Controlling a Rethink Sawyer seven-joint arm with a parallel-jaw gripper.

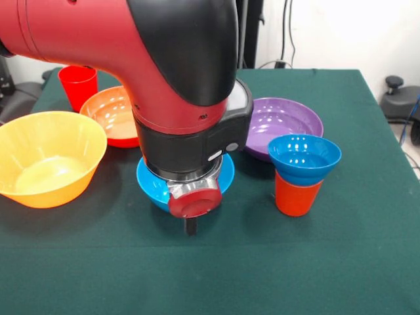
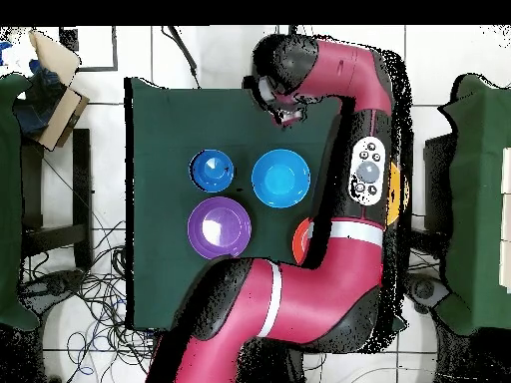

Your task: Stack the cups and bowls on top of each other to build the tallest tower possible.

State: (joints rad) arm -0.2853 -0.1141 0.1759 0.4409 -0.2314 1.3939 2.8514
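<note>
Bowls sit across the green bench: a large yellow-orange plastic bowl, an orange-red plastic bowl, a medium blue plastic bowl and a wide purple plastic bowl. Rightmost, a small blue plastic bowl caps an orange plastic cup. The gripper hangs just before the medium blue bowl, its opening impossible to judge; probably it should centre over that rim before closing.

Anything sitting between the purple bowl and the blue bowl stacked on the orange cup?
Nothing: in the overhead view, only bare green cloth separates the purple bowl from the blue bowl.
</note>
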